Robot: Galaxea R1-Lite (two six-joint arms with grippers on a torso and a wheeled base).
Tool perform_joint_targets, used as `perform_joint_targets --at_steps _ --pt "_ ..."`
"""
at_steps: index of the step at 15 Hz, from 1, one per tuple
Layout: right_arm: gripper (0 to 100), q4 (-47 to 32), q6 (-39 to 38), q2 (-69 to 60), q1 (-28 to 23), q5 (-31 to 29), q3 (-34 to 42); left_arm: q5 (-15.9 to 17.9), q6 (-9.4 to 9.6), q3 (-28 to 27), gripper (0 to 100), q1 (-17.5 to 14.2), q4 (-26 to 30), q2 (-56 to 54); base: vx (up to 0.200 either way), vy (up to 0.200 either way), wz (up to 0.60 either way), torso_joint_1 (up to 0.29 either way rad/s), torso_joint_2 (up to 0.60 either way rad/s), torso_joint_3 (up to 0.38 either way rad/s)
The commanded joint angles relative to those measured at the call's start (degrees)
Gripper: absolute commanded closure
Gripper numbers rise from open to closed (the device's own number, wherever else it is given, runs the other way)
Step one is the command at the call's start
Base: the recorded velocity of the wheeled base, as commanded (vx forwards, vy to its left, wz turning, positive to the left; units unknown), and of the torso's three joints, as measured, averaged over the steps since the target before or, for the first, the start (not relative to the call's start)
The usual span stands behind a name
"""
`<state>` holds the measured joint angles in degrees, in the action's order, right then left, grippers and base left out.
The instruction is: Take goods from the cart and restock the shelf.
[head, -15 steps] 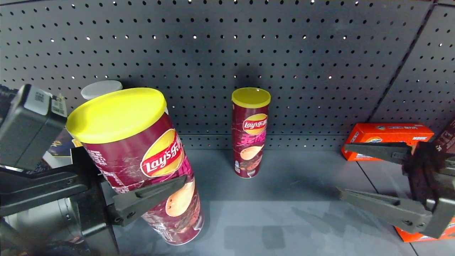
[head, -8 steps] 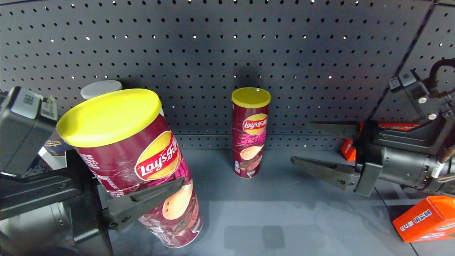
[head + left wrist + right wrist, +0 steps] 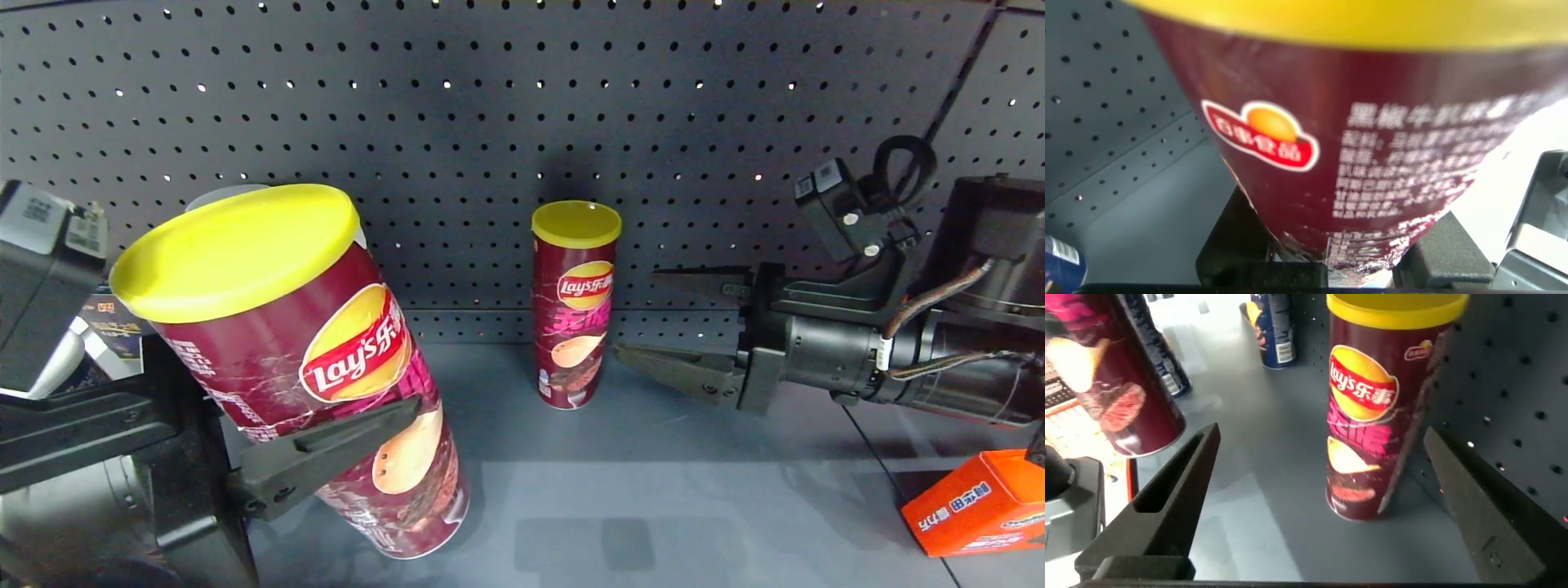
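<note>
My left hand (image 3: 326, 392) is clenched around a maroon chips can (image 3: 277, 327) with a yellow lid, at the near left of the shelf (image 3: 653, 490). One finger crosses the front of the can's lower half and the other lies behind it. The can is tilted, its lid leaning left and toward me and its base down close to the shelf floor; I cannot tell whether the base touches. From my left wrist, the can's printed side (image 3: 1372, 139) is right up against the camera.

A second chips can (image 3: 575, 306) of the same kind stands upright at the far middle of the shelf, close in front of the pegboard back wall (image 3: 490, 122) and well apart from the one I hold.

My right hand (image 3: 637, 314) is released, its two fingers spread wide and grasping nothing. It is just to the right of the standing can, pointing left at it, with the nearer fingertip close to the can's lower side but not touching. From my right wrist, that can (image 3: 1376, 408) sits between the two spread fingers, a little beyond their tips.

An orange box (image 3: 971, 502) lies at the near right edge of the shelf. A blue can (image 3: 1274, 331) stands farther to the left, past the can I hold.
</note>
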<state>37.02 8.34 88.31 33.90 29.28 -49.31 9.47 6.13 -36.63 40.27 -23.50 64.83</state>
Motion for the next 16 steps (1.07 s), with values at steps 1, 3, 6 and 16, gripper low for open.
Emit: perform_joint_targets --at_steps 1,3,6,16 --pt "0 -0.02 0.01 2.57 0.02 0.07 -1.67 0.02 0.02 -0.37 100 -0.01 -0.14 0.03 0.000 0.000 0.00 0.000 0.00 0.000" --pt "0 -0.02 0.01 3.71 -0.15 1.30 -2.63 0.02 0.02 -0.37 100 -0.01 -0.14 0.03 0.000 0.000 0.00 0.000 0.00 0.000" --pt "0 0.07 0.10 7.23 -0.24 2.36 -5.01 0.02 0.02 -0.28 100 -0.01 -0.14 0.03 0.000 0.000 0.00 0.000 0.00 0.000" --pt "0 4.90 0.01 13.03 -3.32 5.00 -5.27 -0.07 -0.07 -0.02 100 -0.36 -0.14 0.03 0.000 0.000 0.00 0.000 0.00 0.000"
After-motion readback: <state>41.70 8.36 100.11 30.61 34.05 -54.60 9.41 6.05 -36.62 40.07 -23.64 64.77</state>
